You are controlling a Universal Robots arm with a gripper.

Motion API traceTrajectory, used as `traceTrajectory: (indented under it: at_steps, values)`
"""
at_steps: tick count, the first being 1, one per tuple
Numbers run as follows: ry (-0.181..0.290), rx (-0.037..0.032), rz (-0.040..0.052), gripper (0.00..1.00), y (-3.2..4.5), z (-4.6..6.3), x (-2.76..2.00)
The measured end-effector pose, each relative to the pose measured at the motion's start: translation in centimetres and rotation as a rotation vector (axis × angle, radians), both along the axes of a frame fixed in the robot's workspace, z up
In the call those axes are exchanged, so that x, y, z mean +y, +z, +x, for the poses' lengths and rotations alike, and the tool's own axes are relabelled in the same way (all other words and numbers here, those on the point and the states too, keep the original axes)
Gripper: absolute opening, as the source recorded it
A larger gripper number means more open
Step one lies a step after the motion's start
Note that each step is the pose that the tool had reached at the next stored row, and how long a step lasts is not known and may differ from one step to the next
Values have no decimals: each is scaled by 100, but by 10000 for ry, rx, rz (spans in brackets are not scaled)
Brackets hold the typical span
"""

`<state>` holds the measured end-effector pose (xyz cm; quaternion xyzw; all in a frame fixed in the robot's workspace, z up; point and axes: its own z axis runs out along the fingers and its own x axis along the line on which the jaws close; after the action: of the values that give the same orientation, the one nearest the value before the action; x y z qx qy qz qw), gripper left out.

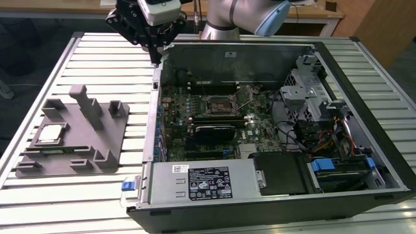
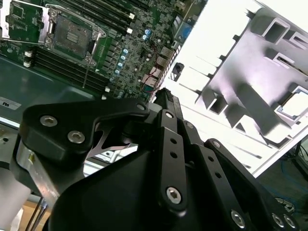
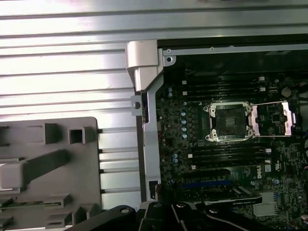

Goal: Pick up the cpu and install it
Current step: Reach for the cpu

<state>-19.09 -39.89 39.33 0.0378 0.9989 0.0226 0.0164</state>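
Lying open at the near edge of the slatted worktop (image 1: 97,53), the computer case (image 1: 273,214) takes up the exterior view's right side, its motherboard exposed. Toward the worktop's left edge in that view sits a grey fixture tray (image 1: 85,146). The gripper (image 1: 156,59) hangs over the case's far left corner, fingers drawn together with nothing between them. The socket (image 1: 217,103) sits mid-board. The cpu (image 1: 50,133) rests in the tray, well apart from the gripper.
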Motion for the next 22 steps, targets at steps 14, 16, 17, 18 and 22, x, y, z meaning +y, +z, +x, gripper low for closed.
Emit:
traceTrajectory:
  at_steps: [14, 16, 17, 18, 22]
  values:
    - [0, -9, 0, 11, 0, -111, 0]
    - [-1, -17, 2, 11, 0, -140, 0]
    - [0, -19, 2, 11, 0, -153, 0]
    - [0, -22, 3, 11, 0, -165, 0]
    - [0, -32, 6, 11, 0, -224, 0]
